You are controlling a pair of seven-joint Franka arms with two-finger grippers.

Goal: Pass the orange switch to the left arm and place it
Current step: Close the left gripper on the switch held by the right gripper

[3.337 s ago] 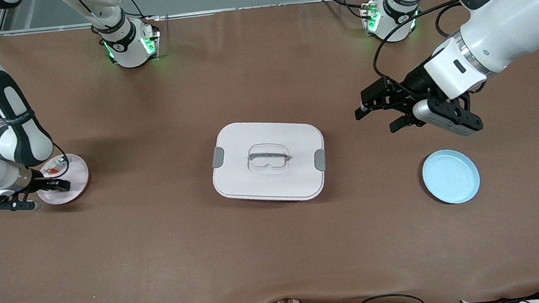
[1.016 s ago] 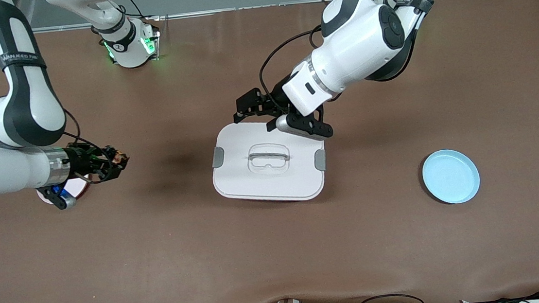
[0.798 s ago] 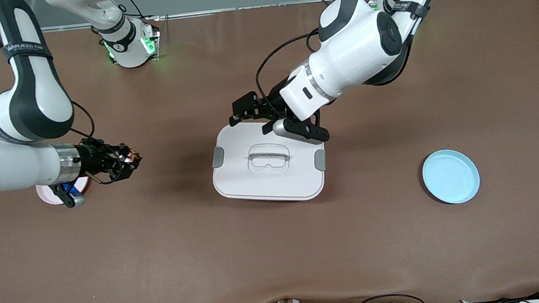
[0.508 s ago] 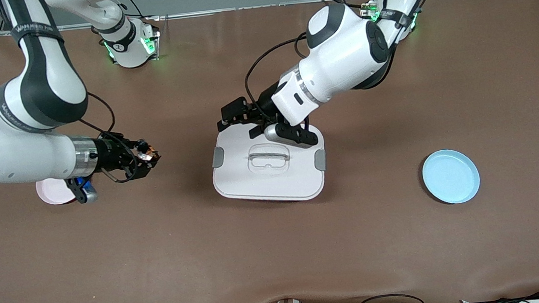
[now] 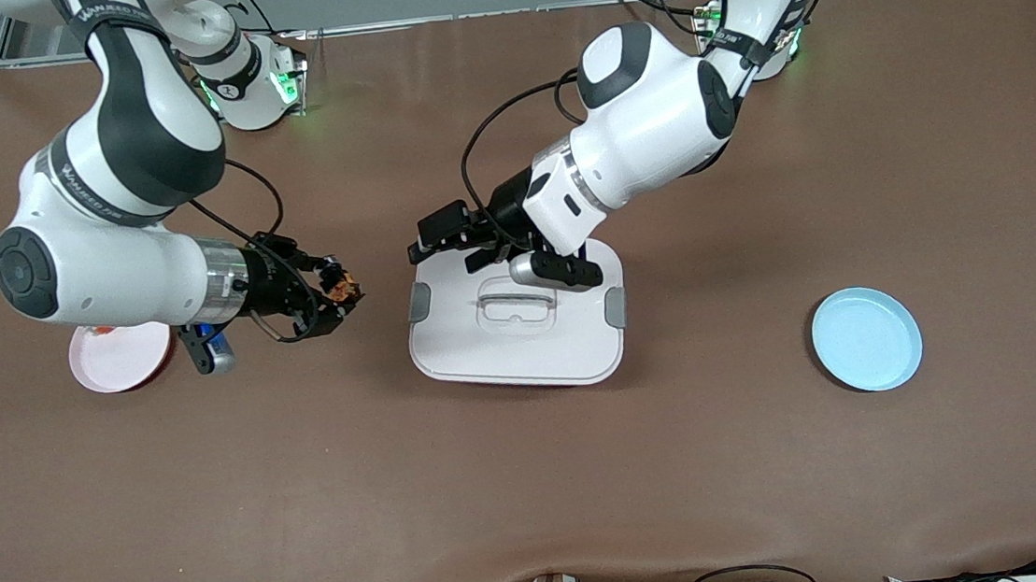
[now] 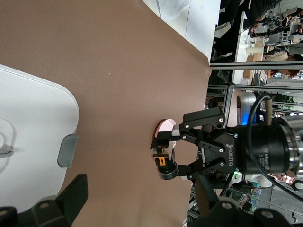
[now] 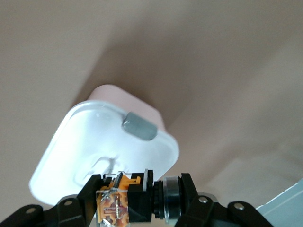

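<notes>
The tiny black orange switch point(image 5: 342, 289) with its round button end is pinched in the closed right hand point(image 5: 337, 293), up over bare brown tabletop point(image 5: 534, 477) just beside the large white rounded plastic box point(image 5: 517, 340) with grey side clips. The left hand point(image 5: 444, 241), fingers spread and empty, hangs over the box's corner toward the robots' bases. A pink round plate point(image 5: 116, 357) and a light blue round plate point(image 5: 866, 338) lie well apart from the box. Half a second earlier, both hands were farther apart; the plate was more hidden.
</notes>
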